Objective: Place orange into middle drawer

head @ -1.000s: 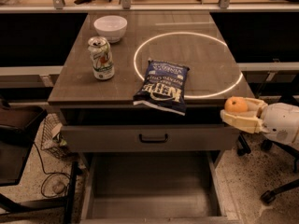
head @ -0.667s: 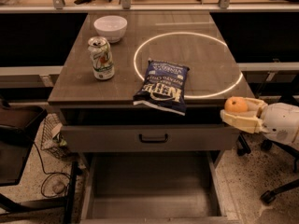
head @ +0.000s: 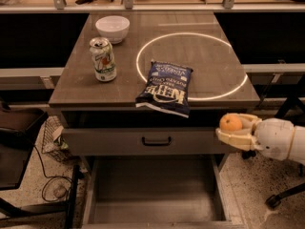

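Note:
The orange [head: 231, 123] is a small round fruit held between the cream fingers of my gripper [head: 235, 130]. The gripper reaches in from the right edge and sits just off the cabinet's front right corner, at the height of the upper drawer's front. It is shut on the orange. The middle drawer [head: 152, 194] stands pulled open below, wide and shallow with a bare grey floor. The orange is to the right of and above the drawer's right wall.
On the cabinet top [head: 71, 87] stand a white bowl [head: 112, 27], a soda can [head: 103, 59] and a dark blue chip bag [head: 165, 87] that overhangs the front edge. The upper drawer [head: 109, 141] is closed, with a black bar handle. A chair base [head: 286, 194] is at the right.

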You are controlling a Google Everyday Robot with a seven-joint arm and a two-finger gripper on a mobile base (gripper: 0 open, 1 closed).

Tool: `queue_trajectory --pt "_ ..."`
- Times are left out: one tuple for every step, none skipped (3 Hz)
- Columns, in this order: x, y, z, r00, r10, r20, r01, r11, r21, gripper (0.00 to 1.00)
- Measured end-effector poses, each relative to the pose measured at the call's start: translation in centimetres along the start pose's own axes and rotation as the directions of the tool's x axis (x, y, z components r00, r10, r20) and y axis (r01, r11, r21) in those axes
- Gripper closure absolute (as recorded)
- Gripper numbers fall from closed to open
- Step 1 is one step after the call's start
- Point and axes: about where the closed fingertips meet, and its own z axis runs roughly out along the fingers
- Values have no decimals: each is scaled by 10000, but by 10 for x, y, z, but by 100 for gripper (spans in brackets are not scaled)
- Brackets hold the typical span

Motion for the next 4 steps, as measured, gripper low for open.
queue_trajectory --pt "99 57 -3 9939 -138 -1097 84 9987 -498 100" --pt "154 90 1 9823 -421 -1825 256 9955 -915 100" --pt "205 109 30 9581 -1073 -2657 680 9859 -1530 100" --pt "205 109 30 9581 -1073 -2657 680 9859 -1530 100"
